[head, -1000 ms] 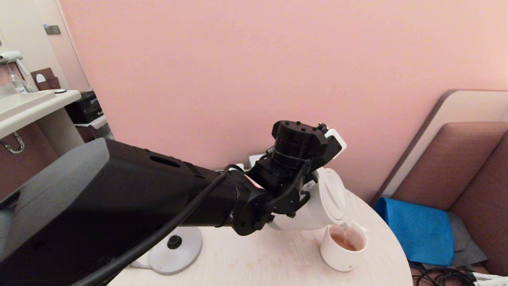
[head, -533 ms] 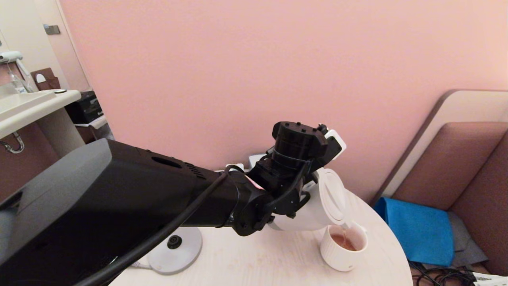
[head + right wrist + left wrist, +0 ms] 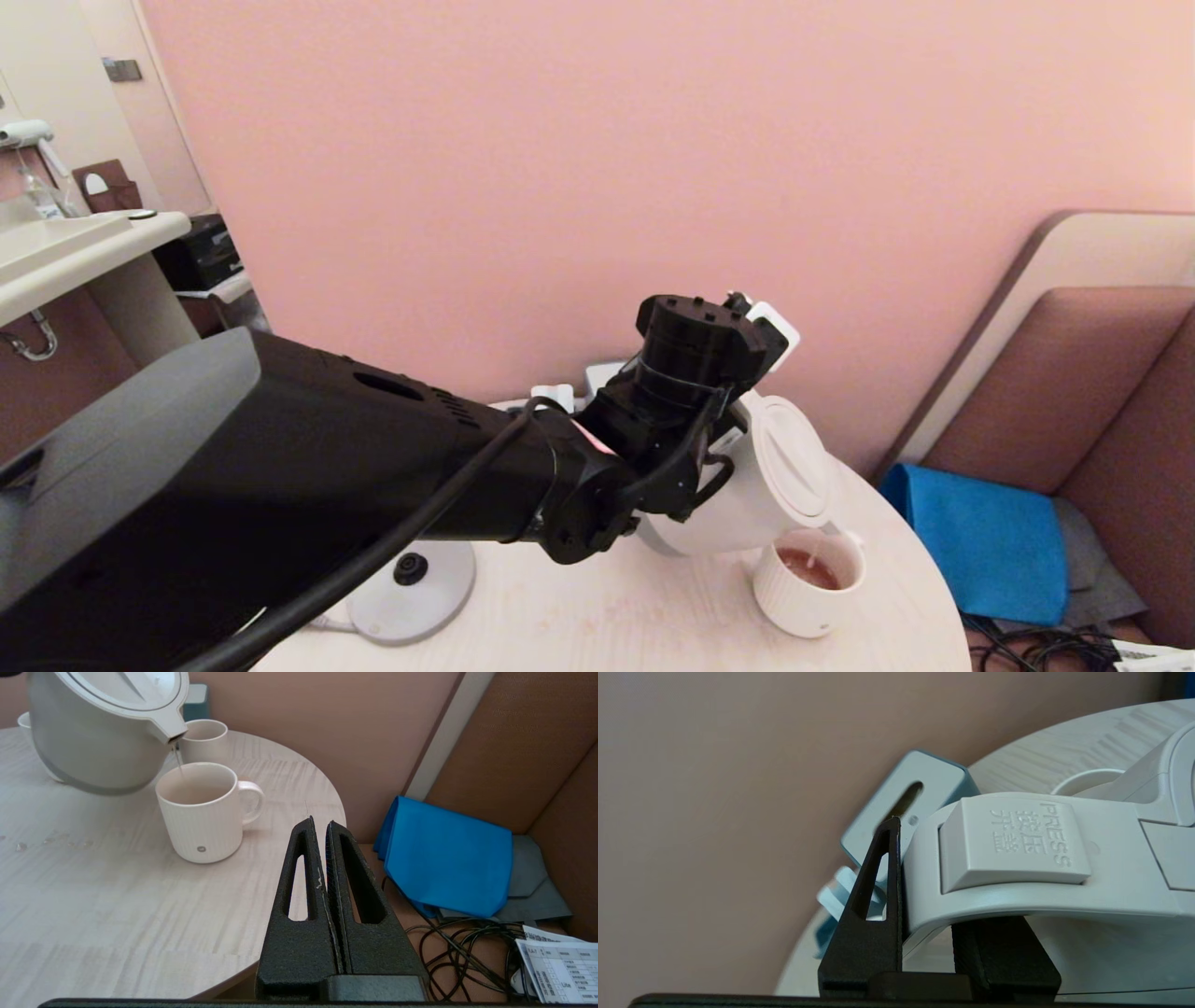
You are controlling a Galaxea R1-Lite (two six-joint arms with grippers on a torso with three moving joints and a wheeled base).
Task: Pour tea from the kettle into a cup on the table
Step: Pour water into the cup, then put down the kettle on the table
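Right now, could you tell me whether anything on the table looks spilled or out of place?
A few small droplets lie on the table beside the cup, likely splashes. Otherwise the kettle tilts on purpose, its thin tea stream landing inside the cup.

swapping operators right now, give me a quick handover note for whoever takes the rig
Left gripper: shut on the kettle by its handle, kettle tilted above the table, spout over the cup.
Right gripper: shut, empty, parked off the table's edge.
Done: tea partly fills the cup; a thin stream runs from the spout.
Left: finish the pour, level the kettle, probably set it back on its base.
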